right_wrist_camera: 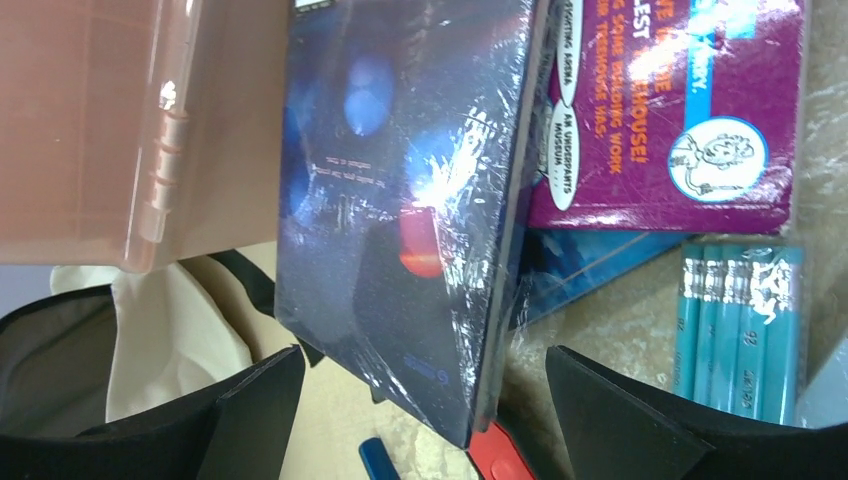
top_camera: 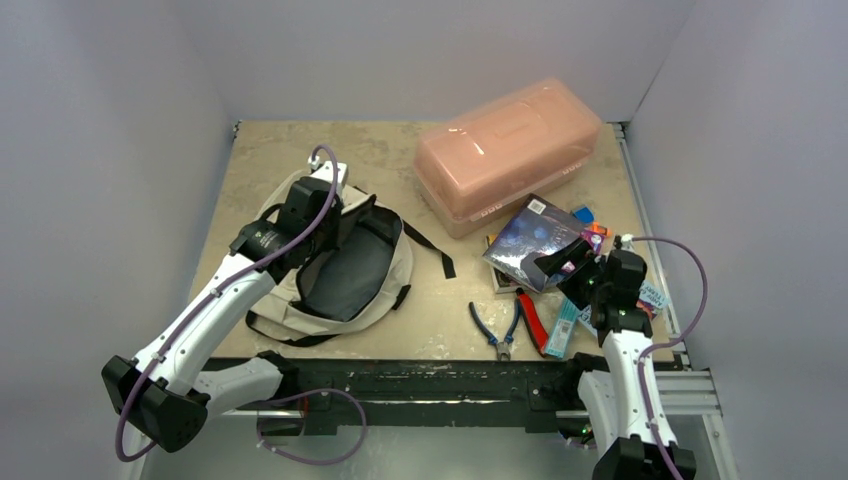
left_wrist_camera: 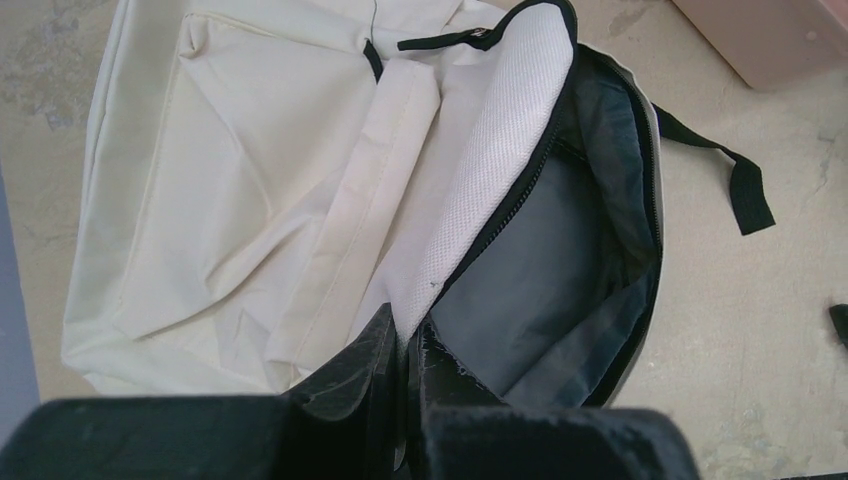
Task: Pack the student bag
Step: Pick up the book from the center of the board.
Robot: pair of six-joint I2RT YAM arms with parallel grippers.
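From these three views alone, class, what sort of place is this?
Probably a robot lab test cell, not a classroom: plain grey walls box in a small table, two robot arms are bolted at its near edge, and a student bag lies staged near a pink box.

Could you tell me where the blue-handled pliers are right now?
In the top view, the pliers lie on the table's near right, between the student bag and a red-handled tool.

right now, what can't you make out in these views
Top view: pink box contents, its frosted plastic blurs them.
Top view: whatever lies under the dark book, covered by it.
Left wrist: student bag depths, shadowed and blocked by left claw.
Right wrist: purple book title, cut by top edge.
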